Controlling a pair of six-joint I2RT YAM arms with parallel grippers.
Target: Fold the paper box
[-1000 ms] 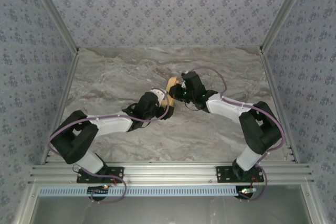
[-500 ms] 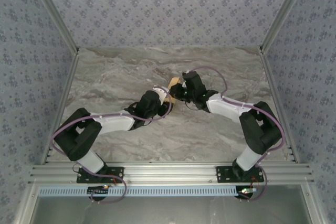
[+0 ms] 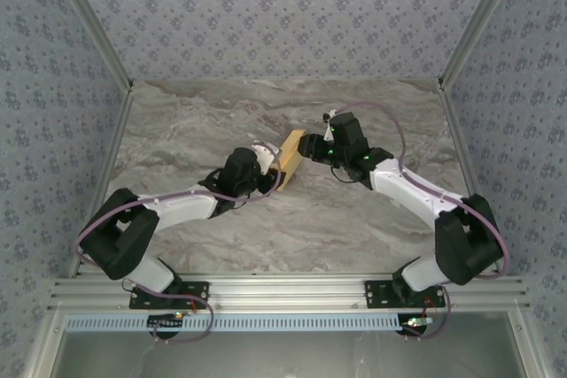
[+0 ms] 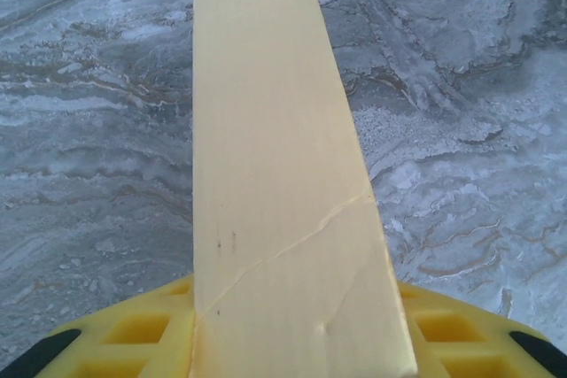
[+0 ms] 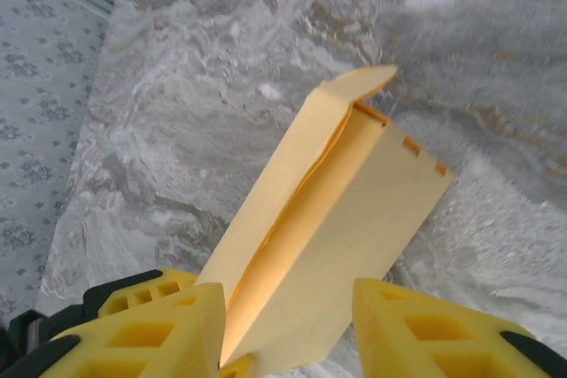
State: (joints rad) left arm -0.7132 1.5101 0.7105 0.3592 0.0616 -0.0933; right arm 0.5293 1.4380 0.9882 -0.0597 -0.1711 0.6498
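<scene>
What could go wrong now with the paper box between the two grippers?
The right gripper stands open, clear of the paper box, so the box may slip or tilt in the left gripper alone. A diagonal crease already crosses the panel near the left fingers; harder squeezing could crush it.

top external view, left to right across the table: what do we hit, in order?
left arm's elbow → left gripper → paper box → right gripper → right arm's elbow
</scene>
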